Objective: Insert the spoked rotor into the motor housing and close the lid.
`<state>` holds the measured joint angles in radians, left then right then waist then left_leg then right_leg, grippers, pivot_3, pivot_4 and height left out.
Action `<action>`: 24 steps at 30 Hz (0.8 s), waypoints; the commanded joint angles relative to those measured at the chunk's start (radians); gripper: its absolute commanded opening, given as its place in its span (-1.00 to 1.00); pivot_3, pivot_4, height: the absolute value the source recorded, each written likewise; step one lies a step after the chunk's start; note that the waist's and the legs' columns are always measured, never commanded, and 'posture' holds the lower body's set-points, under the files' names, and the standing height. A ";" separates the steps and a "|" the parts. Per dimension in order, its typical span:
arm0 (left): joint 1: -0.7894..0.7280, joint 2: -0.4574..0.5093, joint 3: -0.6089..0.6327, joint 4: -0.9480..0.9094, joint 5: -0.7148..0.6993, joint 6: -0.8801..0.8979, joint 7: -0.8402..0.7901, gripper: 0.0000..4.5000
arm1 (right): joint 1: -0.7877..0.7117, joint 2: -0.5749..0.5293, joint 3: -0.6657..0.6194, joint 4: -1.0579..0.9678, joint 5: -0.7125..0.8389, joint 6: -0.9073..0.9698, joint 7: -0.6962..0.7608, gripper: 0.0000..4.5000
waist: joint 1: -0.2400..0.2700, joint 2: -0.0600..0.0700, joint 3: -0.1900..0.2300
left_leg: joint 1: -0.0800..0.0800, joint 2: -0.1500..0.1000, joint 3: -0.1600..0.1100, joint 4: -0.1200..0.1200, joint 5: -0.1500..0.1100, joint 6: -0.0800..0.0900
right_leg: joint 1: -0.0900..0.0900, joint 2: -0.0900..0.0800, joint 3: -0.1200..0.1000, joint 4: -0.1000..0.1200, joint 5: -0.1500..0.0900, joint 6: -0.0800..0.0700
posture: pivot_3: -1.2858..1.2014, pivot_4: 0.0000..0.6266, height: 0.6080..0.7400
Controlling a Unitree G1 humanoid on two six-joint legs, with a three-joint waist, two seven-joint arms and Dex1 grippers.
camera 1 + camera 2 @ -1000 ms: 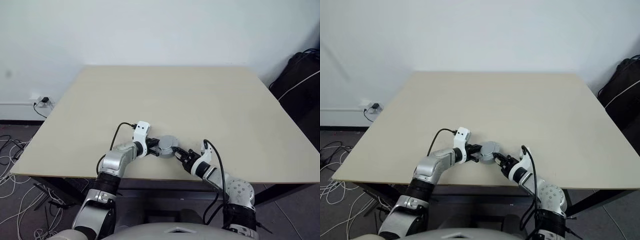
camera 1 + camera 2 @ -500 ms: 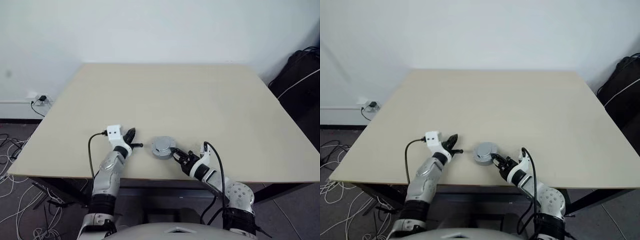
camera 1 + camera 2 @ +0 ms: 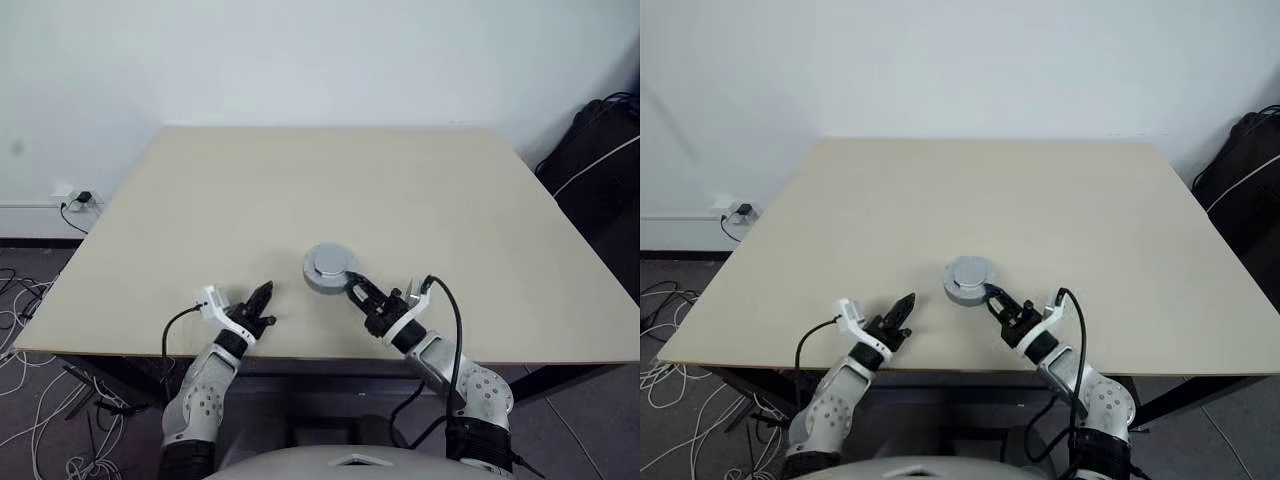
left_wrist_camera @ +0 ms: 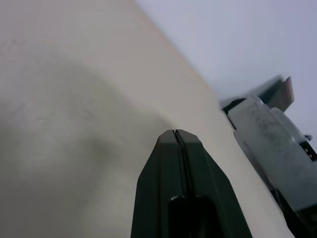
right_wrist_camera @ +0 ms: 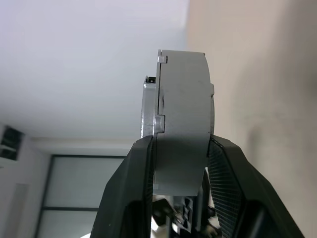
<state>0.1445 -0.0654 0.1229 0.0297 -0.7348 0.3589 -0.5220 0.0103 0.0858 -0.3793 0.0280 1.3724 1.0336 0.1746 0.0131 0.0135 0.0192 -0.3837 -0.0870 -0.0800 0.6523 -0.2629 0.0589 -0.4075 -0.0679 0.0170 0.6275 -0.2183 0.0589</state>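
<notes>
A round grey disc stack [image 3: 328,268] shows the lid's smooth face with a raised middle on top. My right gripper [image 3: 352,287] is shut on its near edge and holds it slightly off the table [image 3: 350,180]. Edge-on in the right wrist view, the stack [image 5: 182,99] shows a seam between two grey layers, clamped between my fingers [image 5: 133,183]. The motor housing's windings and the spoked rotor are hidden inside. My left gripper [image 3: 264,293] hovers shut and empty near the table's front edge, well left of the stack; its closed fingertips [image 4: 177,133] point across bare tabletop.
A black bag [image 3: 600,140] stands beyond the table's right side. Cables [image 3: 25,310] lie on the floor at the left, below a wall socket [image 3: 76,198]. A white wall runs behind the table's far edge.
My left gripper has moved away from the stack and drawn back to the left, toward the front edge. My right gripper has raised the stack a little and rolled.
</notes>
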 commanded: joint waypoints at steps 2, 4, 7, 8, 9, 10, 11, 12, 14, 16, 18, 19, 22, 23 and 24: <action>0.023 -0.050 0.029 -0.082 -0.229 0.141 -0.035 -1.00 | -0.011 0.049 0.043 -0.054 0.078 -0.009 0.032 -0.44 | -0.003 0.001 0.000 | 0.000 0.000 0.000 0.000 0.000 0.000 | 0.000 0.000 0.000 0.000 0.000 0.000 | 0.03 -1.00 1.00; 0.032 -0.053 0.054 -0.079 -0.371 0.252 -0.010 -1.00 | -0.008 0.041 0.055 -0.058 0.081 -0.009 0.029 -0.44 | -0.003 0.001 0.000 | 0.000 0.000 0.000 0.000 0.000 0.000 | 0.000 0.001 0.000 0.000 0.000 0.000 | 0.03 -1.00 1.00; 0.052 -0.058 0.081 -0.060 -0.540 0.373 0.024 -1.00 | -0.004 0.032 0.067 -0.064 0.079 -0.014 0.024 -0.44 | -0.004 0.001 0.001 | 0.000 0.001 0.000 0.000 0.000 0.000 | 0.000 0.001 0.000 0.000 0.000 0.000 | 0.03 -1.00 1.00; 0.061 -0.067 0.084 -0.063 -0.554 0.373 0.029 -1.00 | -0.002 0.030 0.069 -0.066 0.079 -0.017 0.022 -0.44 | -0.005 0.001 0.001 | 0.000 0.001 0.000 0.000 0.000 0.000 | 0.000 0.001 0.000 0.000 0.000 0.000 | 0.03 -1.00 1.00; 0.066 -0.071 0.085 -0.066 -0.559 0.367 0.033 -1.00 | -0.001 0.028 0.071 -0.067 0.079 -0.019 0.022 -0.44 | -0.006 0.001 0.001 | 0.000 0.001 0.000 0.000 0.000 0.000 | 0.000 0.002 0.000 0.000 0.000 0.000 | 0.03 -1.00 1.00; 0.073 -0.071 0.075 -0.075 -0.532 0.347 0.035 -1.00 | 0.000 0.026 0.074 -0.068 0.079 -0.021 0.021 -0.44 | -0.006 0.001 0.001 | 0.000 0.001 0.000 0.000 0.000 0.000 | 0.000 0.004 0.000 0.000 0.000 0.000 | 0.03 -1.00 1.00; 0.078 -0.074 0.066 -0.079 -0.529 0.343 0.036 -1.00 | 0.001 0.023 0.077 -0.070 0.077 -0.023 0.019 -0.44 | -0.006 0.001 0.001 | 0.000 0.001 0.000 0.000 0.000 0.000 | 0.000 0.004 0.000 0.000 0.000 0.000 | 0.03 -1.00 1.00; 0.082 -0.074 0.059 -0.081 -0.535 0.347 0.033 -1.00 | 0.002 0.021 0.080 -0.071 0.076 -0.023 0.017 -0.44 | -0.006 0.001 0.001 | 0.001 0.001 0.000 0.001 0.000 0.000 | 0.001 0.004 0.001 0.000 0.000 0.000 | 0.03 -1.00 1.00; 0.084 -0.072 0.052 -0.079 -0.554 0.360 0.030 -1.00 | 0.003 0.016 0.086 -0.074 0.073 -0.023 0.014 -0.44 | -0.005 0.001 0.001 | 0.001 0.001 0.001 0.001 0.000 0.000 | 0.001 0.004 0.001 0.000 0.000 -0.001 | 0.03 -1.00 1.00; 0.083 -0.061 0.048 -0.072 -0.577 0.390 0.041 -0.92 | 0.003 0.012 0.089 -0.074 0.072 -0.025 0.011 -0.44 | -0.006 0.001 0.001 | 0.001 0.001 0.001 0.001 -0.001 -0.002 | 0.001 0.004 0.002 0.000 -0.002 -0.004 | 0.03 -1.00 1.00; 0.082 -0.052 0.045 -0.067 -0.592 0.407 0.050 -0.74 | 0.003 0.009 0.092 -0.074 0.070 -0.026 0.008 -0.44 | -0.007 0.001 0.001 | 0.001 0.001 0.001 0.001 -0.001 -0.002 | 0.001 0.003 0.002 0.000 -0.002 -0.004 | 0.03 -1.00 1.00; 0.081 -0.053 0.047 -0.066 -0.597 0.408 0.055 -0.60 | 0.003 0.007 0.093 -0.074 0.071 -0.026 0.007 -0.44 | -0.007 0.001 0.001 | 0.001 0.001 0.001 0.001 -0.001 -0.002 | 0.000 0.003 0.002 0.000 -0.002 -0.004 | 0.03 -1.00 1.00; 0.080 -0.052 0.046 -0.065 -0.606 0.414 0.063 -0.15 | 0.004 0.004 0.097 -0.073 0.069 -0.027 0.004 -0.44 | -0.008 0.001 0.001 | 0.001 0.001 0.001 0.001 -0.001 -0.002 | 0.000 0.003 0.002 0.001 -0.002 -0.004 | 0.03 -1.00 1.00; 0.079 -0.051 0.044 -0.065 -0.608 0.416 0.065 -0.01 | 0.005 0.003 0.099 -0.072 0.067 -0.028 0.003 -0.44 | -0.008 0.001 0.001 | 0.001 0.001 0.001 0.001 -0.001 -0.002 | 0.000 0.003 0.002 0.001 -0.002 -0.004 | 0.03 -1.00 1.00; 0.078 -0.050 0.044 -0.066 -0.609 0.418 0.067 0.15 | 0.005 0.002 0.100 -0.071 0.067 -0.028 0.002 -0.44 | -0.007 0.001 0.001 | 0.001 0.001 0.001 0.001 -0.001 -0.002 | 0.000 0.003 0.002 0.001 -0.002 -0.004 | 0.03 -1.00 1.00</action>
<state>0.2227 -0.0609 0.1803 -0.0079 -1.3183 0.7707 -0.4555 0.0275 0.0774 -0.2908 0.0269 1.3979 1.0111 0.1607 0.0056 0.0144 0.0199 -0.3831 -0.0862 -0.0790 0.6533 -0.2638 0.0568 -0.4071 -0.0650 0.0192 0.6281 -0.2208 0.0544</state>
